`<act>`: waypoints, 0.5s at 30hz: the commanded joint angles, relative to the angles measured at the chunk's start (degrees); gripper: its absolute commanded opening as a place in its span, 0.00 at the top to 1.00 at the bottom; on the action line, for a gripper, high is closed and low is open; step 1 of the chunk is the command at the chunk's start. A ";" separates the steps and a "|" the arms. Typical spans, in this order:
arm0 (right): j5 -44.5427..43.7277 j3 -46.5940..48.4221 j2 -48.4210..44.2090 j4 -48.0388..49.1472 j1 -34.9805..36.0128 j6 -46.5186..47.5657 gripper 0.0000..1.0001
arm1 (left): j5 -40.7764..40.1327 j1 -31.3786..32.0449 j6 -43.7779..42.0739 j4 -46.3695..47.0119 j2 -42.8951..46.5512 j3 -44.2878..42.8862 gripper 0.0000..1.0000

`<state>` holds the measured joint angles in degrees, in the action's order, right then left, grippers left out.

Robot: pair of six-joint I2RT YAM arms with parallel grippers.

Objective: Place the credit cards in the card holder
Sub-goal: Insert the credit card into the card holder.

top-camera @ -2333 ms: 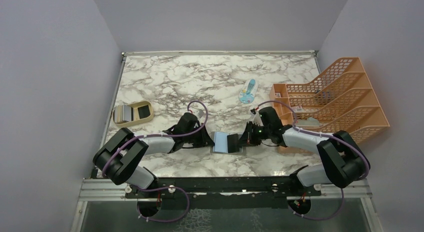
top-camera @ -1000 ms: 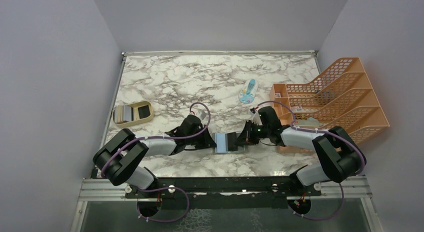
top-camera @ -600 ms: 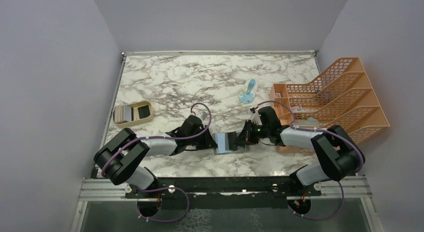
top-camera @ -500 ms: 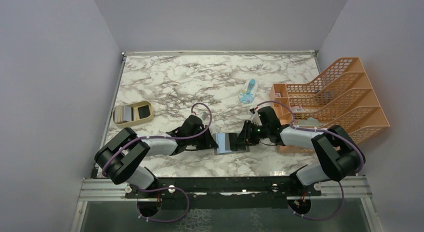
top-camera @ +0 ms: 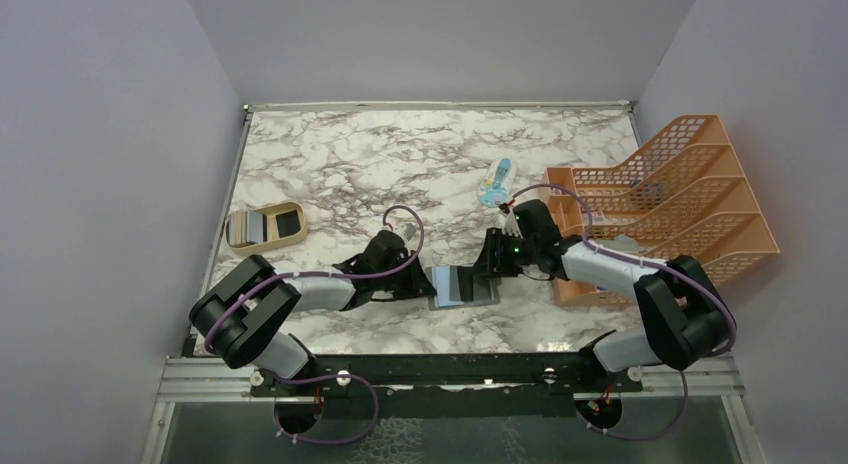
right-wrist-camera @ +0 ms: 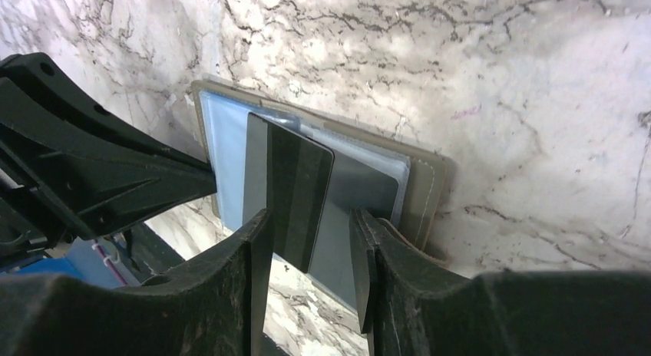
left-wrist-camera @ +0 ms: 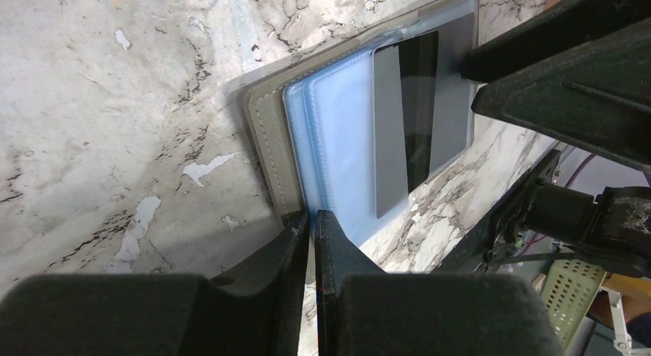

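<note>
The wrist views show it: a grey card [right-wrist-camera: 288,191] sits part-way in the blue pockets of the open card holder [top-camera: 462,284], which lies between the grippers. The left gripper [left-wrist-camera: 312,218] pinches the holder's edge. The right gripper [right-wrist-camera: 309,222], clamped a second ago, now stands parted and drawn back. More cards [top-camera: 248,225] lie in the tan tray [top-camera: 266,245] at left. The orange rack [top-camera: 680,194] crowds the right arm.

Table [top-camera: 340,154]: white marble, grey veins | tray [top-camera: 264,246]: tan, oval, two compartments, near left edge | packet [top-camera: 494,183]: light blue-and-white, lying flat, right of centre | file rack [top-camera: 690,194]: orange mesh, tiered, right edge — near packet, apart
</note>
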<state>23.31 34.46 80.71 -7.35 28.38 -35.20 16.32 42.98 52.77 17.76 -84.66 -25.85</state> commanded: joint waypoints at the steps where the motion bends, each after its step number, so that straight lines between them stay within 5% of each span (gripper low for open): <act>1: -1.11 2.93 2.79 -0.06 -0.09 3.06 0.58 | -2.30 0.89 -1.85 -4.04 -2.35 0.12 0.88; 15: 2.79 1.64 6.45 6.10 3.49 -2.70 0.56 | -1.83 0.96 -1.89 -3.81 -2.76 -0.90 0.87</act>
<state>24.10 36.62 85.91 -4.29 31.14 -35.81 16.36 43.33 52.75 17.78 -85.52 -26.70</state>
